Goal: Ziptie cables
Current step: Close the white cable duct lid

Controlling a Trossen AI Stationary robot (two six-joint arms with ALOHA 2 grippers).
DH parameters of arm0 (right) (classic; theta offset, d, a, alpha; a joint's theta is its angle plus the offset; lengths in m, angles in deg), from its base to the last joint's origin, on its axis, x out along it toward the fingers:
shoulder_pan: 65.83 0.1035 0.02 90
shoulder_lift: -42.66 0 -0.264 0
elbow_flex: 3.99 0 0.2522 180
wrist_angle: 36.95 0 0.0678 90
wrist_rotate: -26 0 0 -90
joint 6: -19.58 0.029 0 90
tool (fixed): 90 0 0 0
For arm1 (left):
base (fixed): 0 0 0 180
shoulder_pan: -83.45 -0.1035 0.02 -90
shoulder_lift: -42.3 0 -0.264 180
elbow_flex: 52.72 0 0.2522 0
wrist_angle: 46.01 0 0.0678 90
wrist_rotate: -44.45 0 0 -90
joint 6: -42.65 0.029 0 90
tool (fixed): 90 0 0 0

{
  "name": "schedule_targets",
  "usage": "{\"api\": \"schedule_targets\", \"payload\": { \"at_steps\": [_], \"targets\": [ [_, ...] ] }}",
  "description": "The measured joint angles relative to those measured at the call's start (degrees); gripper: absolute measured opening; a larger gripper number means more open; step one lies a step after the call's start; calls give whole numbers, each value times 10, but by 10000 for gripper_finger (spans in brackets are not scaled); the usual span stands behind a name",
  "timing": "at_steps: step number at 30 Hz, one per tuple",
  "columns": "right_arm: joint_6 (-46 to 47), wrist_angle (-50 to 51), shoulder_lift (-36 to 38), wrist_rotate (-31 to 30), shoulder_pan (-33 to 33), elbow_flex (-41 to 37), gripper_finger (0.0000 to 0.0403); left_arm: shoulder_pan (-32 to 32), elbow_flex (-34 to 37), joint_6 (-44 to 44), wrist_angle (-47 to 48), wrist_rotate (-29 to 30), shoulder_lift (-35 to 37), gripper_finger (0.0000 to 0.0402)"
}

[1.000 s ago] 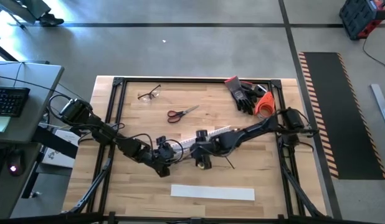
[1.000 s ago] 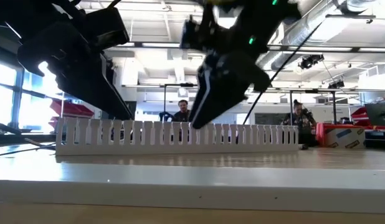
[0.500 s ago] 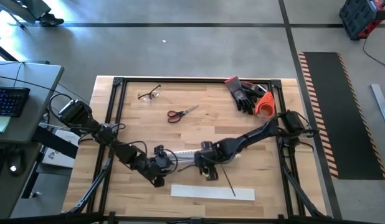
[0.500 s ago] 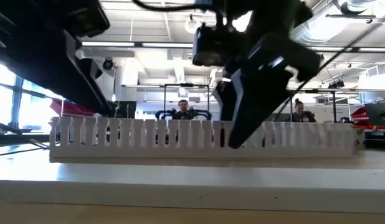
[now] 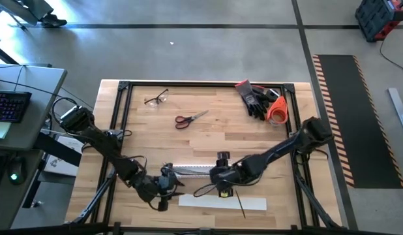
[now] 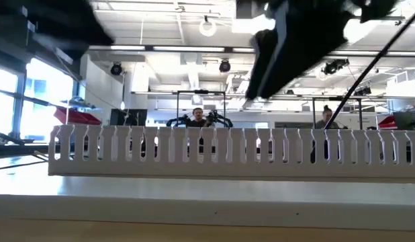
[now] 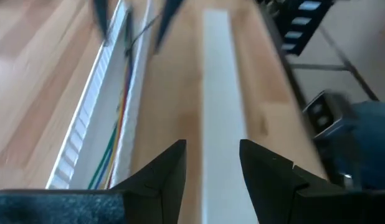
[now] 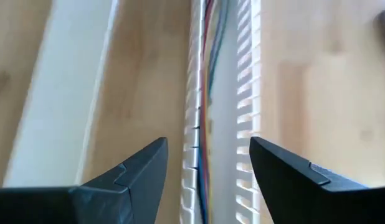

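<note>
Since a second ago both my arms have swung toward the worktop's (image 5: 123, 130) near edge, and the slotted duct (image 5: 192, 170) has come with them; nearest me lies the flat cover strip (image 5: 222, 203), the ziptie (image 5: 240, 203) slanting across its right part; my left end effector (image 7: 212, 163) hangs over that strip, fingers apart and empty; my right end effector (image 8: 208, 163) is above the duct, fingers apart and clear of it; the cables (image 8: 207, 68) run inside the duct's channel; farther off rest scissors (image 5: 190, 119), glasses (image 5: 156, 98) and gloves (image 5: 257, 99).
</note>
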Motion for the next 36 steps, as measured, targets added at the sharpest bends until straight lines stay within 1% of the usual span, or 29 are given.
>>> {"api": "schedule_targets", "payload": {
  "at_steps": [3, 6, 8, 10, 12, 13, 15, 17, 18, 20, 23, 27, 30, 32, 34, 36],
  "targets": [
    [28, 11, 41, -38, 34, 2, 215, 8, -21, 27, -2, 2, 0, 133],
    [68, 6, 69, -49, 100, -5, 215, 19, -24, 28, 1, 8, 0, 133],
    [100, -10, 70, -79, 150, -19, 215, 27, -24, 26, 4, 26, 0, 133],
    [162, -51, 62, -103, 189, -37, 215, 35, -24, 26, 10, 47, 0, 133],
    [216, -120, 50, -99, 217, -49, 215, 42, -24, 26, 9, 68, 0, 133],
    [222, -153, 44, -90, 225, -50, 215, 45, -24, 26, 9, 78, 0, 133],
    [197, -219, 35, -87, 235, -51, 215, 47, -24, 25, 9, 88, 0, 133],
    [187, -283, 27, -120, 241, -50, 215, 48, -24, 25, 9, 92, 0, 133],
    [182, -294, 21, -149, 243, -49, 215, 48, -24, 24, 9, 94, 0, 133],
    [180, -281, 5, -183, 242, -50, 217, 48, -24, 24, 9, 95, 0, 133],
    [197, -258, -20, -183, 233, -51, 230, 47, -24, 24, 8, 103, 0, 133],
    [202, -262, -58, -173, 216, -51, 273, 46, -24, 18, 9, 100, 0, 133],
    [170, -276, -72, -175, 208, -52, 314, 47, -24, 14, 9, 102, 0, 133],
    [164, -278, -75, -175, 206, -50, 340, 46, -24, 8, 9, 103, 0, 133],
    [169, -278, -76, -178, 203, -60, 359, 46, -24, 5, 8, 105, 0, 133],
    [182, -275, -77, -191, 202, -79, 369, 46, -24, 5, 6, 112, 0, 133]
  ]
}}
